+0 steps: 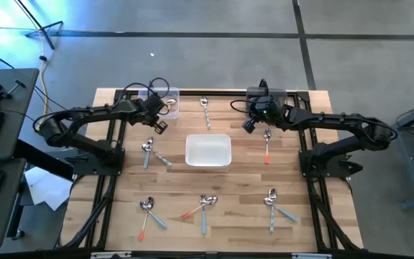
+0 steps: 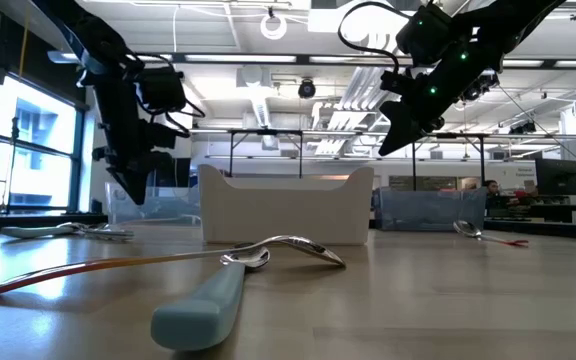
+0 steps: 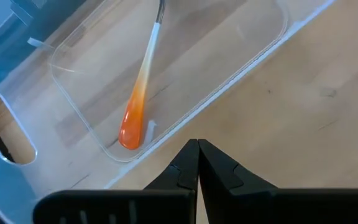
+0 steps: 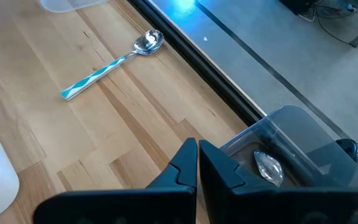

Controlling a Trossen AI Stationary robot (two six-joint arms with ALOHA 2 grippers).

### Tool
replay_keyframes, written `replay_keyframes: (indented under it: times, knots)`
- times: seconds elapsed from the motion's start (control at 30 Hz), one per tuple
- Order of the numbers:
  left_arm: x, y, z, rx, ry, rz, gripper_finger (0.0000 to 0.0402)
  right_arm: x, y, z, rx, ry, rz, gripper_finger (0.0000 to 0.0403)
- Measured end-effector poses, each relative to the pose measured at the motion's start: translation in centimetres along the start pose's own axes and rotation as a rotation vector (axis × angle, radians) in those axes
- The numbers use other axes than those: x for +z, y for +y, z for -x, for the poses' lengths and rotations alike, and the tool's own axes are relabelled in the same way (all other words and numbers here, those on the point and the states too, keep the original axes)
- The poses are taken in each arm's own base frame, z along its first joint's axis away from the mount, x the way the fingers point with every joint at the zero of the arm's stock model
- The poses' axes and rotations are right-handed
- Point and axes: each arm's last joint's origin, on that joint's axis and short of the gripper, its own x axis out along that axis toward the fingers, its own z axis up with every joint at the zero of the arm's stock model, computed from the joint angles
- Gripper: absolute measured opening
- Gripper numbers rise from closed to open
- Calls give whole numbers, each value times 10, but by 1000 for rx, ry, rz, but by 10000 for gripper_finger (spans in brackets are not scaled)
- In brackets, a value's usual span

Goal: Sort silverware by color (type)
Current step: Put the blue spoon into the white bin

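Left gripper (image 1: 157,124): fingers pressed together, holding nothing, hanging above the table just near of a clear bin (image 1: 160,97) at the far left. In the left wrist view the closed tips (image 3: 197,163) sit just outside the bin wall (image 3: 229,81). One orange-handled spoon (image 3: 140,93) lies flat inside that bin.

Right gripper (image 1: 251,125): fingers pressed together, empty, above the table near the far right clear bin (image 1: 267,96). The right wrist view shows a metal spoon bowl (image 4: 267,167) inside that bin (image 4: 291,134), and a blue-handled spoon (image 4: 107,64) on the wood well apart from it.

A white bin (image 1: 208,151) stands at table centre.

Silverware on the table:
- Silver spoon (image 1: 205,112), far of the white bin, long axis near–far, bowl at the far end.
- Orange-handled spoon (image 1: 267,146), right of the white bin, long axis near–far, bowl far.
- Two crossed spoons (image 1: 152,153), left of the white bin, bowls far.
- Near row: a crossed orange and blue pair (image 1: 148,214) at left, a crossed pair (image 1: 202,208) at centre, a crossed pair (image 1: 275,207) at right, all bowls at the far end.
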Motion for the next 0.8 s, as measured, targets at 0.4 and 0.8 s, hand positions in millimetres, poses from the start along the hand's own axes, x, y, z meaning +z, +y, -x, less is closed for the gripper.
replay_keyframes:
  times: [0.4, 0.8]
  knots:
    - [-8, -17, 31, -70, -86, -89, 0, 0, 2, 0, 89, 1, -23, 0]
    - [-10, -65, 59, -234, -310, -213, 0, 6, 27, 10, 203, -43, 5, 0]
